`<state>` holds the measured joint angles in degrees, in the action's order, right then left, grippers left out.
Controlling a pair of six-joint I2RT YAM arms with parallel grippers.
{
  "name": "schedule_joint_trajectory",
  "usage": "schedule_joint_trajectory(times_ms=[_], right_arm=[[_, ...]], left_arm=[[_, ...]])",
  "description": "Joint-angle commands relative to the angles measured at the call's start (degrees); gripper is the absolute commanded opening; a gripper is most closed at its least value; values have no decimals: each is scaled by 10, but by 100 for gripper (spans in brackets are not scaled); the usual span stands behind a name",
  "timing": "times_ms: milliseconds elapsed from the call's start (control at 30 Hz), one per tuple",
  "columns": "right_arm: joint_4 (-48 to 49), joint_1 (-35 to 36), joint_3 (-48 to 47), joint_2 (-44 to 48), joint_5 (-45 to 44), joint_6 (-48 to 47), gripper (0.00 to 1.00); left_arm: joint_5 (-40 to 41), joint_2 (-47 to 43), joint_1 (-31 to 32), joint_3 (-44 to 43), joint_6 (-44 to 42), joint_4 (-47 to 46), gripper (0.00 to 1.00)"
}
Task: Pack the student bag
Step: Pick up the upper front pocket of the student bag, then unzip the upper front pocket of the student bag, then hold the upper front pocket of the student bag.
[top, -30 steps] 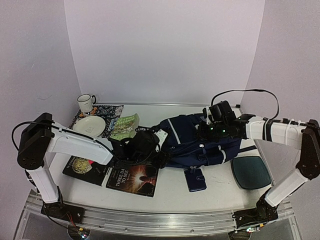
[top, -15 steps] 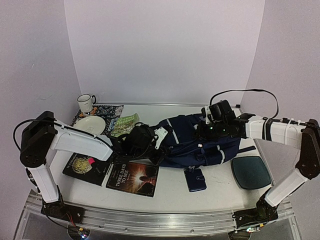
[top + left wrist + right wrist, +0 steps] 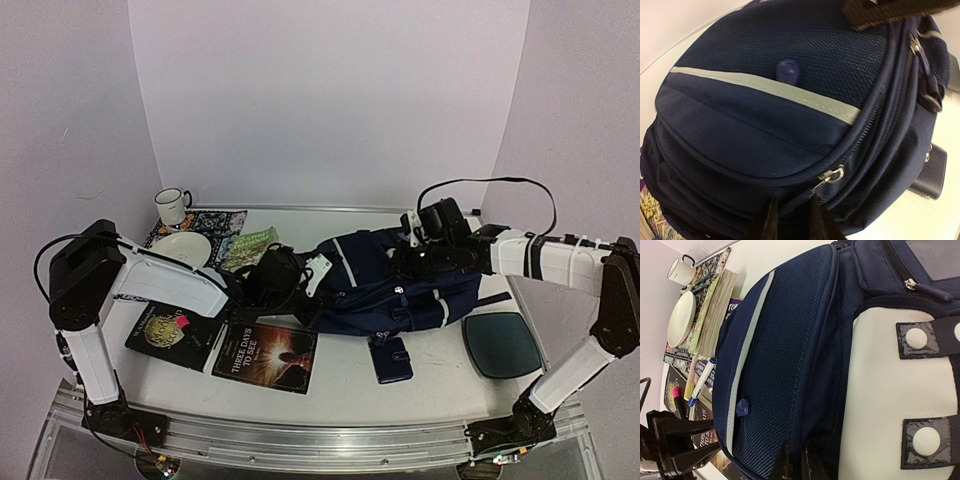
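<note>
Left tool (image 3: pixel 794 207) at the zipper pull, right tool (image 3: pixel 798 452) pinching a fabric fold, domed coarse-weave student bag (image 3: pixel 385 262).

This looks like a robotics lab test cell rather than a lived-in room. Two arms, the left arm (image 3: pixel 150 280) and the right arm (image 3: pixel 545 258), are bolted to an aluminium rail (image 3: pixel 330 440) at the edge of a white worktop (image 3: pixel 340 385), boxed in by plain pale backdrop panels (image 3: pixel 330 100). A loose cable (image 3: pixel 490 183) loops overhead, and the student bag (image 3: pixel 390 280), mug (image 3: pixel 172 205), plate (image 3: pixel 180 250) and books (image 3: pixel 265 355) are laid out like props.
</note>
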<state>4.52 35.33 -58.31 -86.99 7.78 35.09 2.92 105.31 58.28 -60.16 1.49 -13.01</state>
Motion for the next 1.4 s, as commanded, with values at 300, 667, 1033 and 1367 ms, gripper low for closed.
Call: schedule_joint_trajectory(times_ms=[300,667,1033,1367], right_arm=[[-13,-61,-75,29,119,-110,0],[-69,-174,-85,23,164,-202,0],[-73,-168,-78,13,204,-295,21],[-73,-80,-6,104,166,-419,59]], left_arm=[[-4,-37,0,17,-24,-20,0],[65,-88,-28,67,-20,-4,0],[-78,-77,-28,-22,56,55,0],[-115,-62,-12,-60,89,57,0]])
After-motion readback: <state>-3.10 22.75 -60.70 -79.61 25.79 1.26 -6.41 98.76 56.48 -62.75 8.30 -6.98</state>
